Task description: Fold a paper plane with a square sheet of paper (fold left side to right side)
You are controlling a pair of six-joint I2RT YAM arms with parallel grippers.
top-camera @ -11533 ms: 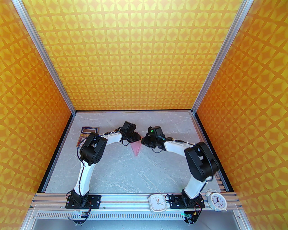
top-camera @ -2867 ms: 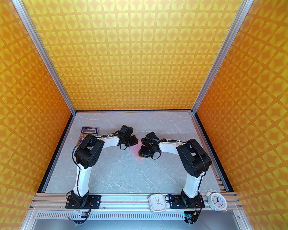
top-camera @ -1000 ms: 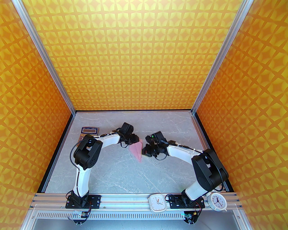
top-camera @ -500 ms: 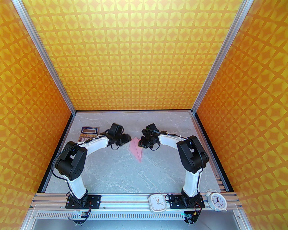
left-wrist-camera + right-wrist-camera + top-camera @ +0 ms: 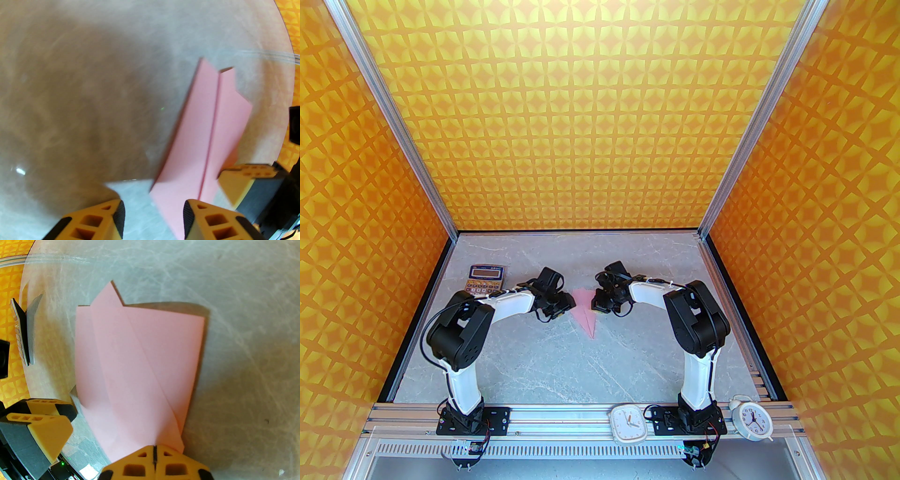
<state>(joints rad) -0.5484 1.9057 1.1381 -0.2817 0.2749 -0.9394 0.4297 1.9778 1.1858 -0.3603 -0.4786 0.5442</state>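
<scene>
Your plane [image 5: 586, 313] lies mid-worktop [image 5: 534, 361], between the two arms, its point aimed back toward the arm bases. It is creased down the middle, with pale-pink wings spread to either side.

Your left fingers [image 5: 567, 302] sit at the plane's left edge. In the left wrist view they [image 5: 118, 214] stand moderately apart and grip nothing. The plane's [image 5: 206, 131] near corner reaches into the gap, close beside one finger.

Your right fingers [image 5: 596, 300] are at the plane's right edge. In the right wrist view they [image 5: 164, 459] are pressed together, tips meeting, and the plane's [image 5: 138, 361] edge runs in between them, so they look pinched on it. On that side the wing casts a shadow on the worktop and seems lifted a little.

The calculator [image 5: 485, 280] rests well to the left, near the far left corner. A square clock [image 5: 628, 424] and a round clock [image 5: 751, 419] sit on the near rail by the right arm's base.
</scene>
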